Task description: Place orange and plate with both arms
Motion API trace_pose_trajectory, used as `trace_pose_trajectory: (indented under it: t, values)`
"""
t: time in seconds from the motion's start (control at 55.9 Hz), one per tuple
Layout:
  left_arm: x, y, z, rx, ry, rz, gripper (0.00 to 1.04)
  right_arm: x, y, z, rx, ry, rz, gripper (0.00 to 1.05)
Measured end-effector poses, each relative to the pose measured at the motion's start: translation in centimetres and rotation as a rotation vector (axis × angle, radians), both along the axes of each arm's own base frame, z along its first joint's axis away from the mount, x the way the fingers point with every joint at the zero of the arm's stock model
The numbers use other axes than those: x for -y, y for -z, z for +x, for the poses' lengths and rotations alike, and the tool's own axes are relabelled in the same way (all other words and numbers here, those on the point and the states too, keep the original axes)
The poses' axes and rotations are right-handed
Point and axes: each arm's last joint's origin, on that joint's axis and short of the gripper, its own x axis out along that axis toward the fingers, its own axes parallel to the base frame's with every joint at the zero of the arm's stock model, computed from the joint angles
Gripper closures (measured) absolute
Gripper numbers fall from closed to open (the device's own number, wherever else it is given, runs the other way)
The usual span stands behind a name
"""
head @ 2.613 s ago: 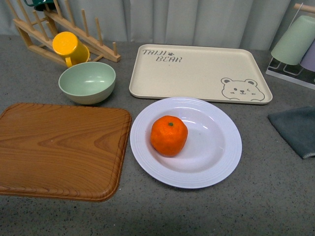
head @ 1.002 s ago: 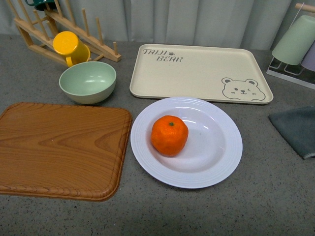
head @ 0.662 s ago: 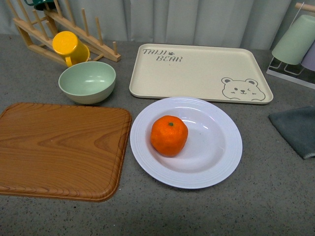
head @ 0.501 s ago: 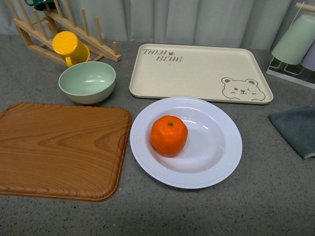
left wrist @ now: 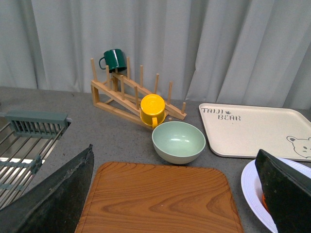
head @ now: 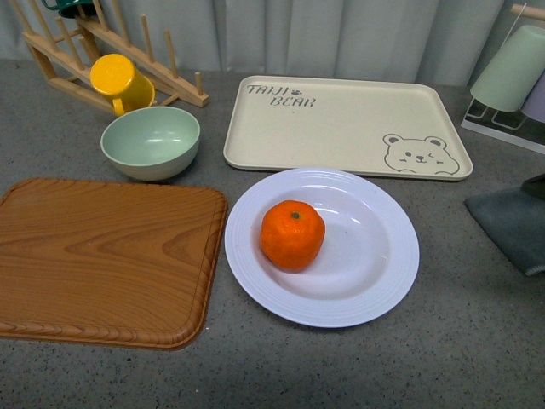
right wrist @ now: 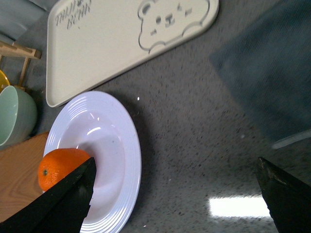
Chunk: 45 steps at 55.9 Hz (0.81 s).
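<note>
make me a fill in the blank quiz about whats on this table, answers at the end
1. On the white plate sits one ____.
2. The mug nearest the pale green bowl is ____.
3. The beige tray has a ____ drawn in one corner.
4. In the front view, the wooden tray lies to the plate's ____.
Missing words: orange; yellow; bear; left.
</note>
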Motion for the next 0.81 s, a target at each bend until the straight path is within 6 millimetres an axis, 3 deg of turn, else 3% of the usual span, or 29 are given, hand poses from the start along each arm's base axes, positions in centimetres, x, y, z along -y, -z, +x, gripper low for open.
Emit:
trace_pose_trajectory:
  t: [0.143, 0.268, 0.412, 0.805]
  values:
    - [0.0, 0.0, 0.0, 0.0, 0.0, 0.0, 0.06, -0.2, 3.5, 1.6, -0.226, -0.043, 0.231, 0.09]
    - [0.0, 0.0, 0.0, 0.0, 0.0, 0.0, 0.06, -0.8, 5.6, 2.8, -0.299, -0.054, 0.332, 0.09]
    - [0.0, 0.0, 0.0, 0.0, 0.0, 0.0, 0.06, -2.0, 6.9, 4.7, -0.325, -0.063, 0.371, 0.09]
    - [0.0, 0.0, 0.0, 0.0, 0.0, 0.0, 0.06, -6.3, 8.5, 6.5, -0.346, -0.117, 0.479, 0.09]
